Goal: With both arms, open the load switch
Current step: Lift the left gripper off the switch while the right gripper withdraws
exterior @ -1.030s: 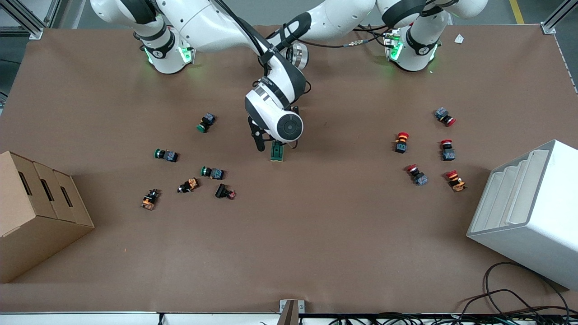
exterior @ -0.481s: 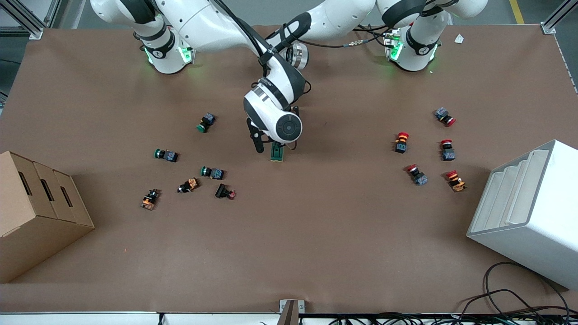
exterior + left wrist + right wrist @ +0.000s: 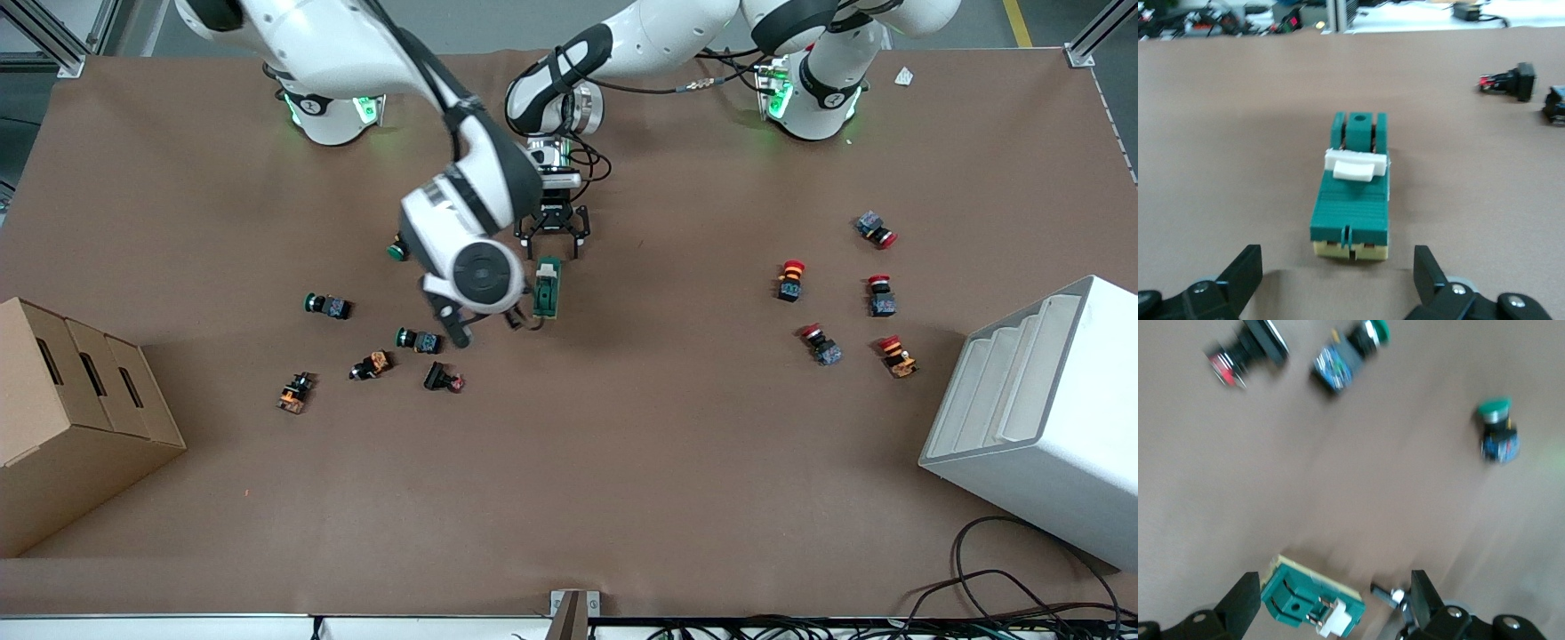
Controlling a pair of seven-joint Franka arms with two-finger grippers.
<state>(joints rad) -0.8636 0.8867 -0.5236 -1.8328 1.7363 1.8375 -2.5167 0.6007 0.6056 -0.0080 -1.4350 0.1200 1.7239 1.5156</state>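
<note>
On the brown tabletop lies the load switch, just beside the released right end effector. The left end effector, also released, hovers at its white-lever end. This rigid plastic block looks light and could slide; hold its ribbed green flanks.

The right arm's wrist is hiding most of a green push-button; motion blur is smearing the right wrist view's push-buttons
</note>
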